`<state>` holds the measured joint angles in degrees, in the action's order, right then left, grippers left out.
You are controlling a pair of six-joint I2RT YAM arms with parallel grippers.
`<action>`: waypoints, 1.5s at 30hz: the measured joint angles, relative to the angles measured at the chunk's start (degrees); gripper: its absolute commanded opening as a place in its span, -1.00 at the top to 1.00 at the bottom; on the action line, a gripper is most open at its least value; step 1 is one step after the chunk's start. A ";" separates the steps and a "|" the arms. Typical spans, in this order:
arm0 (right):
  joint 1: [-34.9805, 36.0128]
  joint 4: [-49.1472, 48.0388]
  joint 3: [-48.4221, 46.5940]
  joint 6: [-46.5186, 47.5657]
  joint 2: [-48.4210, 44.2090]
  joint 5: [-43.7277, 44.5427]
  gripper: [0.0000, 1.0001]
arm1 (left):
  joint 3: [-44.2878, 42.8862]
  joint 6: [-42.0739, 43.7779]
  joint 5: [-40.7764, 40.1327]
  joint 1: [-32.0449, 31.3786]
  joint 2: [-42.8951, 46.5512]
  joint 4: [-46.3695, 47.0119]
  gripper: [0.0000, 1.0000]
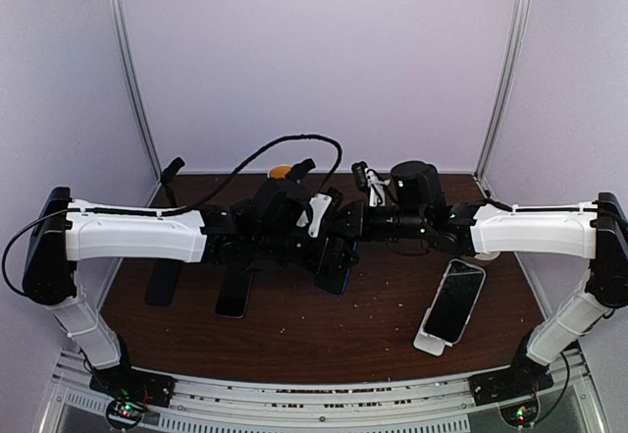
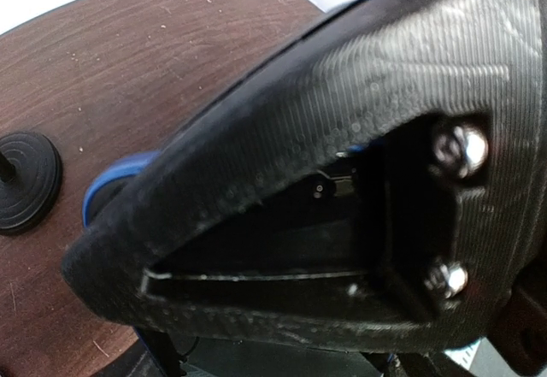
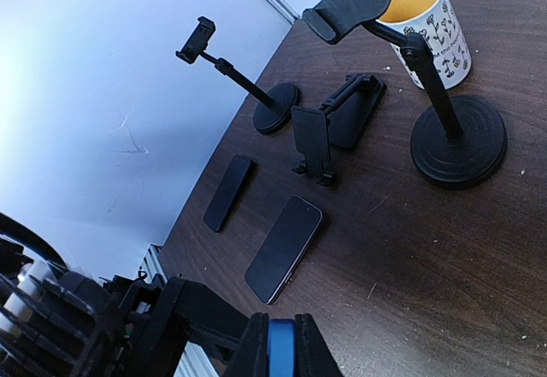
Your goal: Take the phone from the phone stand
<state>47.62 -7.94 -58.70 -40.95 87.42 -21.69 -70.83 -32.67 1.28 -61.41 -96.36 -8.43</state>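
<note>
Blue phone held above bench centre, between both tools. Right tool pressed together on its blue edge. Left tool state cannot be told. Phone judged stiff, slick, light, glass fragile; best gripped across cased side edges.

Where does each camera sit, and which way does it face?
Top external: above and behind the bases, looking down at the table; left arm and right arm meet mid-table.
Left wrist: faces the table, mostly blocked by close black ribbed plastic, owner unclear.
Right wrist: looks across the table toward the mug; right gripper pinches a blue-cased phone.
Shared: top and right wrist both show the mug.
</note>
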 measured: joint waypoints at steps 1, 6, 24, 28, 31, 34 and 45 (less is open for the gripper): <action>0.00 -0.02 0.00 0.04 -0.02 0.00 0.82 | 0.00 0.02 0.00 0.00 0.00 0.00 -0.08; -0.02 -0.07 0.00 0.11 -0.04 -0.13 0.39 | 0.00 0.72 -0.35 0.00 0.00 -0.48 0.05; -3.43 1.27 2.34 3.72 -5.18 0.92 -0.93 | 1.49 -0.52 -5.27 0.22 0.94 -2.71 0.23; -4.37 2.54 3.41 6.64 -9.27 3.17 -1.00 | 1.60 -1.60 -5.84 0.24 0.76 -3.37 0.23; -4.90 3.65 4.26 9.40 -13.05 6.34 -1.00 | 1.49 -2.73 -6.43 0.35 -0.35 -4.24 0.23; -5.38 5.05 5.60 12.24 -17.00 10.19 -0.99 | 0.48 -4.33 -6.88 0.48 -2.93 -6.80 0.25; -7.32 7.76 13.27 18.05 -31.23 23.78 -1.00 | -1.05 -12.41 -8.09 1.14 -7.80 -16.46 0.27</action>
<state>40.29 -0.19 -45.43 -22.90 56.18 2.09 -71.88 -45.08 -6.81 -60.27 -104.16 -24.88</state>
